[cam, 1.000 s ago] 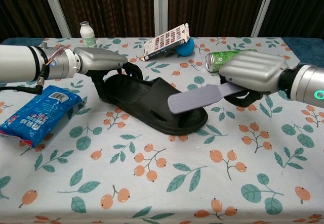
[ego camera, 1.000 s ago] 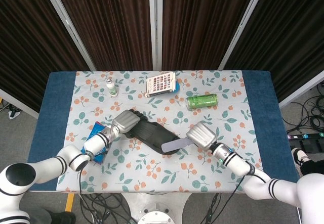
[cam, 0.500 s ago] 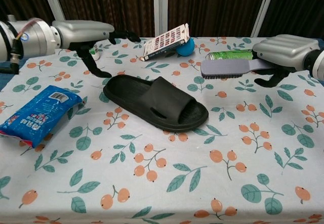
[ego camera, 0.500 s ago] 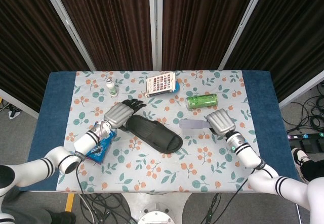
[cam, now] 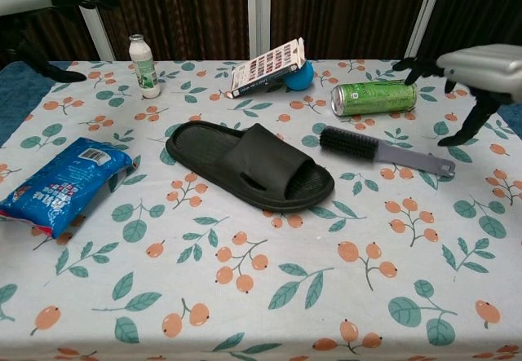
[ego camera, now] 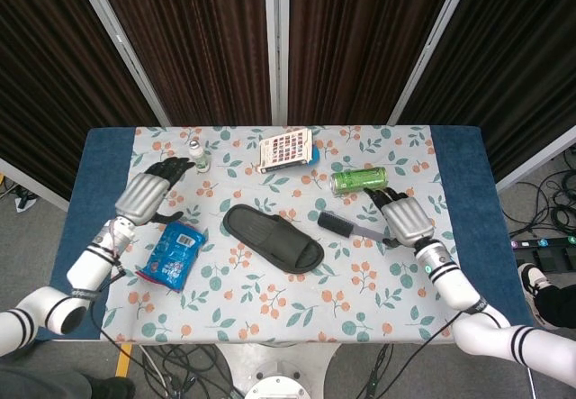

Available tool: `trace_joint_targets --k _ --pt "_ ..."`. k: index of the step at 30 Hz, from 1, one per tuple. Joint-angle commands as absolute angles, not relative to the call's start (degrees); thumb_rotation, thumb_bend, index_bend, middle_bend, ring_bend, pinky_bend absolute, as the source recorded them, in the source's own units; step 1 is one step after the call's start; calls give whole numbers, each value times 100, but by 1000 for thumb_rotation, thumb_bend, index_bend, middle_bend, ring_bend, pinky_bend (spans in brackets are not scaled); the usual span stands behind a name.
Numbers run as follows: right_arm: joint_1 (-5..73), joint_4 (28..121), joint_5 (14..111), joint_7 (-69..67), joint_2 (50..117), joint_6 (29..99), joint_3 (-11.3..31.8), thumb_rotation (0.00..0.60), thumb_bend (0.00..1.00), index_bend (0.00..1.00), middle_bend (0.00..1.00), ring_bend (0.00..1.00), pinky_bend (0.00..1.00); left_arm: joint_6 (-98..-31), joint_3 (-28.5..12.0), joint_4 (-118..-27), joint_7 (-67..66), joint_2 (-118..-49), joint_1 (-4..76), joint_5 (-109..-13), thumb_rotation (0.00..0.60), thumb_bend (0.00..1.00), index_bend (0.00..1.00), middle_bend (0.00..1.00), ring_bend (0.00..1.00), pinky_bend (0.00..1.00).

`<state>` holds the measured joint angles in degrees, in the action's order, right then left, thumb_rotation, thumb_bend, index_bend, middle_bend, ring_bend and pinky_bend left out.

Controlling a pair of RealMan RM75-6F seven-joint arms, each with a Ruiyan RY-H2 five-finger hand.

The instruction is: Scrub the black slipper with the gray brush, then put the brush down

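My right hand (ego camera: pixel 402 218) hovers spread above bare cloth at 3 o'clock, the gray brush (cam: pixel 383 149) just beside it and the green can (ego camera: pixel 359 180) near at 1 o'clock. The black slipper (ego camera: pixel 273 237) fills the centre; the blue packet (ego camera: pixel 174 253), probably lying flat, blocks 8 o'clock.

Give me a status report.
Both hands open, left hand, right hand. Gray brush lies on the table beside the black slipper. Nothing in the way.

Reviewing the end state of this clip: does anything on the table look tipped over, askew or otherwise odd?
Two things: the green can lies on its side behind the gray brush, and the patterned book rests tilted on a blue ball. No spill shows.
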<state>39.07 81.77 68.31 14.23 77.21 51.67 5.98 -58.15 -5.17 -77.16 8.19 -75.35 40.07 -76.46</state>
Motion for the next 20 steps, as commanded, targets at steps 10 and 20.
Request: trace_joint_targets --k 10,20 --pt "1984 9182 7874 221 6213 7686 160 600 176 0 164 98 214 -7482 -18 -8231 287 -6976 2065 -6971 600 276 117 163 83 164" --pt "870 9154 8305 -135 6443 8831 -236 600 176 0 140 34 116 -8921 204 -8745 -545 -7195 1004 -7286 600 262 118 163 83 153"
